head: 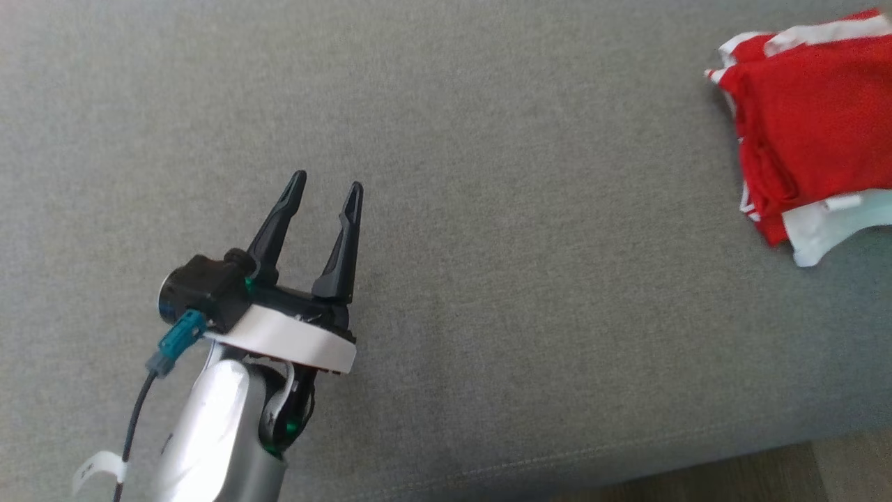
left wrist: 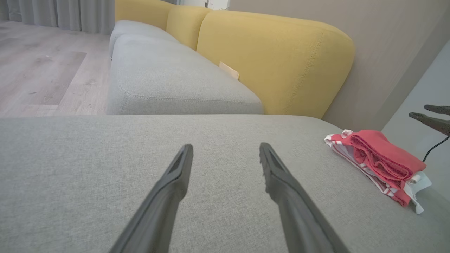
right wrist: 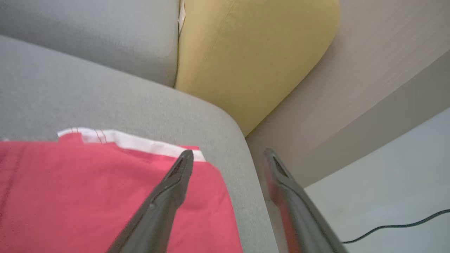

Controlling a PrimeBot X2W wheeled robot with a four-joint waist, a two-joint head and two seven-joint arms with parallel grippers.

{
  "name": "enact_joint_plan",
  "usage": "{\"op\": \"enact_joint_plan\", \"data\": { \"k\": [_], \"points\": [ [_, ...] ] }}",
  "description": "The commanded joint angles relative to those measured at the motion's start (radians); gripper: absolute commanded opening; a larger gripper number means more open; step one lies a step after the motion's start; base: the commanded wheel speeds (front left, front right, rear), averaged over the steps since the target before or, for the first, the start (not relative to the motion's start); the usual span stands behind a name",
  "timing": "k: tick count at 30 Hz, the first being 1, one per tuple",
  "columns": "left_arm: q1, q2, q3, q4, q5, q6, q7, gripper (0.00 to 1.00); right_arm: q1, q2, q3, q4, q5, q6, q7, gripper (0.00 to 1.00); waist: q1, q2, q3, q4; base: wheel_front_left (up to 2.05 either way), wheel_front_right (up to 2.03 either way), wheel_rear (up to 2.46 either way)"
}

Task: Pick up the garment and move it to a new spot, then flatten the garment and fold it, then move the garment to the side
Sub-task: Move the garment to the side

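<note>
The garment (head: 812,132) is red with white trim and lies folded in a compact stack at the far right of the grey cushion (head: 488,174); the left wrist view has the garment (left wrist: 379,161) at its right. My left gripper (head: 326,187) stands open over bare cushion at the lower left, far from the cloth, and the left gripper (left wrist: 225,149) holds nothing. My right gripper (right wrist: 228,154) is open above the garment (right wrist: 88,196) at the cushion's corner, nothing between its fingers. The right gripper's fingertips (left wrist: 430,116) show at the right edge of the left wrist view.
Yellow backrests (left wrist: 274,59) and a second grey seat (left wrist: 168,73) stand behind the cushion. A beige wall (right wrist: 369,88) and pale floor with a black cable (right wrist: 397,226) lie past the cushion's corner. Wood floor (left wrist: 42,70) is at the left.
</note>
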Motion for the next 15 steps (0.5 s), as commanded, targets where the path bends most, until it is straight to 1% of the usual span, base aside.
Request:
{"op": "enact_joint_plan", "data": {
  "k": [1,4,8,15],
  "points": [
    [-0.006,0.005,0.037,-0.03,-0.009,-0.005,-0.012,1.0,0.004,0.001,0.007,-0.055,0.015,-0.001,-0.015,1.0,-0.0001,0.0,-0.037,-0.003,0.0,0.0,0.0],
    [0.008,0.005,0.04,-0.032,-0.017,0.0,-0.012,1.0,0.019,0.045,0.011,-0.108,0.05,-0.001,-0.022,1.0,-0.0001,0.0,-0.079,0.002,0.0,0.0,0.0],
    [0.033,0.005,0.05,-0.039,-0.031,0.014,-0.012,1.0,0.057,0.125,0.03,-0.199,0.109,-0.001,-0.03,1.0,-0.0001,0.0,-0.135,0.013,0.0,0.0,0.0],
    [0.088,0.005,0.094,-0.06,-0.05,0.04,-0.012,1.0,0.2,0.276,0.084,-0.368,0.212,-0.001,-0.068,1.0,-0.0001,0.0,-0.225,0.043,0.0,0.0,0.0]
  ]
}}
